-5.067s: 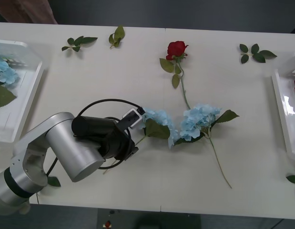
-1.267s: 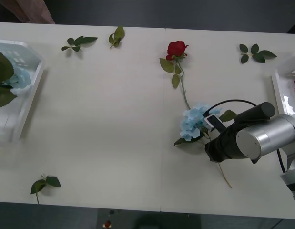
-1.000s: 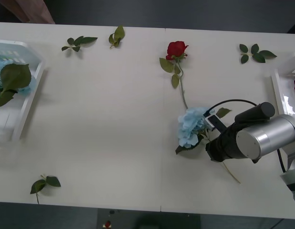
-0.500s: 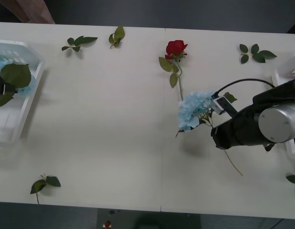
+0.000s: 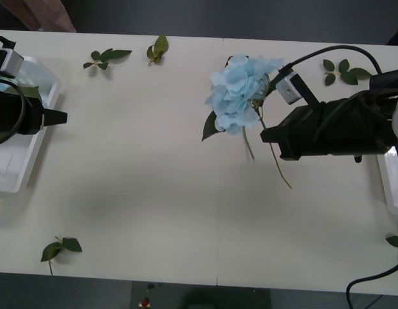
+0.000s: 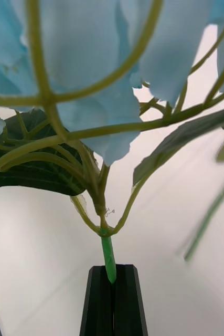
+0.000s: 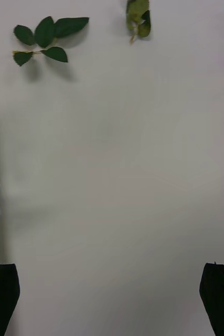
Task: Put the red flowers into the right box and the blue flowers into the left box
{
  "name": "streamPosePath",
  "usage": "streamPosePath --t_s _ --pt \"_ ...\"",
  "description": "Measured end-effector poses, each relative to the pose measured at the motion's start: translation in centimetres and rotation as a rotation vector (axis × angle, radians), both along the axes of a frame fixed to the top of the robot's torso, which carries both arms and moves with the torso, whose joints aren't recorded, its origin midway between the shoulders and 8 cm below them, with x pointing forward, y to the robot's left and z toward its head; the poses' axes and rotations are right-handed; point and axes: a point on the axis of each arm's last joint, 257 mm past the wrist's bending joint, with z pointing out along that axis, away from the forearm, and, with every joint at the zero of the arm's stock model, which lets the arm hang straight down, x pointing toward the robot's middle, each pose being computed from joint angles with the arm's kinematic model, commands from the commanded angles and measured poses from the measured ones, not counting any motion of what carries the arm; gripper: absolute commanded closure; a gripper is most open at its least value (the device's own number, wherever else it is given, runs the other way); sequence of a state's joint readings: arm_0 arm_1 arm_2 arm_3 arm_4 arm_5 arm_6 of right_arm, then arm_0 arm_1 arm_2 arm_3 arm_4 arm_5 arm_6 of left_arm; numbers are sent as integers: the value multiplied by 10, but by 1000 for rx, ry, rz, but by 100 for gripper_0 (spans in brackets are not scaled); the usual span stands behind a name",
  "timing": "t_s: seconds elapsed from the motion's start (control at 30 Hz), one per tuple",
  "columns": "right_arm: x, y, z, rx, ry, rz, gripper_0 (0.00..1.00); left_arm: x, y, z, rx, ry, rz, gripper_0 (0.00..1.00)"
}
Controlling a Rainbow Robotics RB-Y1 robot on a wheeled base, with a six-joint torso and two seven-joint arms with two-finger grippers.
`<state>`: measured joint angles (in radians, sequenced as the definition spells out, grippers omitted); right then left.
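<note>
While one blue flower hangs in the air, the sorting looks well along but not finished.

Done so far: the left box [image 5: 31, 138] lies under the left claw; the left wrist view catches a pale blue scrap at its rim, though how many blue flowers lie inside cannot be told. The right box [image 5: 386, 183] sits beyond the right arm, away from the flower, with little of it visible, so its contents cannot be judged.

Still to do: the blue flower [image 5: 240, 93] held in the right claw must cross the worktop [image 5: 141, 193] to the left box. Any red flower behind the lifted bloom is hidden, so I cannot say whether one is left.

Right claw: the right claw [image 6: 112, 278] is pinched narrow on the stem [image 6: 108, 257] of the blue flower, its black fingers pressed together with the green stem end caught between them. The bloom and its leaves spread out just ahead of the fingertips, raised clear of the worktop.

Left claw: the left claw [image 7: 112, 299] hovers at the left box, spread wide and holding nothing, with bare worktop ahead of it.

Stray greenery: loose leaf sprigs [image 5: 107, 58] lie farther ahead of the left claw, not part of the job.
</note>
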<state>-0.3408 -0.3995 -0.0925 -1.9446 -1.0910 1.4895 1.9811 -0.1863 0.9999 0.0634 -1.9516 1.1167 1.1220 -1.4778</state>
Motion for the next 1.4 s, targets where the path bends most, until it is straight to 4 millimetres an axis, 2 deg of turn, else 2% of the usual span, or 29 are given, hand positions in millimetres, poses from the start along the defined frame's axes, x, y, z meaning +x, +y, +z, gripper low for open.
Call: streamPosePath --t_s 0.1,0.27,0.5,0.7,0.93,1.13,1.4 --pt "5 13 19 79 -7 45 100 -9 -17 -2 -116 -12 16 0" --pt "9 22 43 140 -83 151 100 -31 -44 -10 -215 6 -20 0" --pt "3 30 75 276 -54 222 100 -54 -85 12 -412 -33 -48 0" --pt "-4 36 109 415 -24 299 100 -75 -108 10 -431 -10 -68 0" --pt "-13 47 139 509 81 328 100 -94 -156 30 -556 -22 -142 0" --pt "-21 57 164 574 165 337 100 -108 -213 39 -639 -5 -245 0" --pt "-24 67 175 583 230 334 100 -116 -278 54 -727 -27 -340 0"
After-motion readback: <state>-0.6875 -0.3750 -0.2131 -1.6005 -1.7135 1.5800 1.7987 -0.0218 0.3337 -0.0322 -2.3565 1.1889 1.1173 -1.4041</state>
